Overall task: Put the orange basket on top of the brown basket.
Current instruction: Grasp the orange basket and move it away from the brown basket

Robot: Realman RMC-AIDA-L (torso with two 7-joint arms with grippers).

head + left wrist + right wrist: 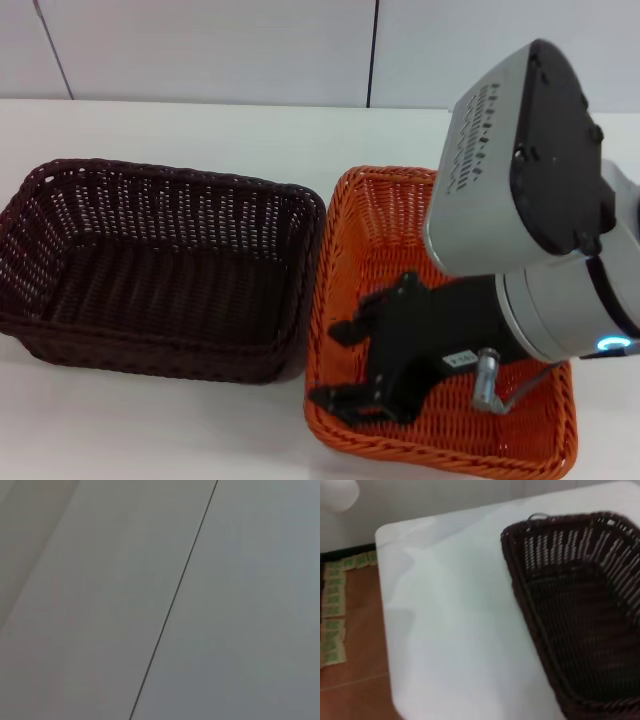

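The orange basket (pixel 385 215) stands on the white table at the right in the head view. Beside it on the left, almost touching, is the brown basket (pixel 150 265), which also fills one side of the right wrist view (pixel 580 615). My right gripper (pixel 335 365) hangs above the orange basket, close to the wall that faces the brown basket. Its black fingers (pixel 345 328) are spread apart with nothing between them, so it is open. The right arm covers much of the orange basket's floor. My left gripper is out of view.
The white table (pixel 200 135) stretches behind both baskets. In the right wrist view the table (pixel 450 630) ends at an edge, with brown floor (pixel 355 630) beyond it. The left wrist view holds only a grey panel with a dark seam (pixel 175 600).
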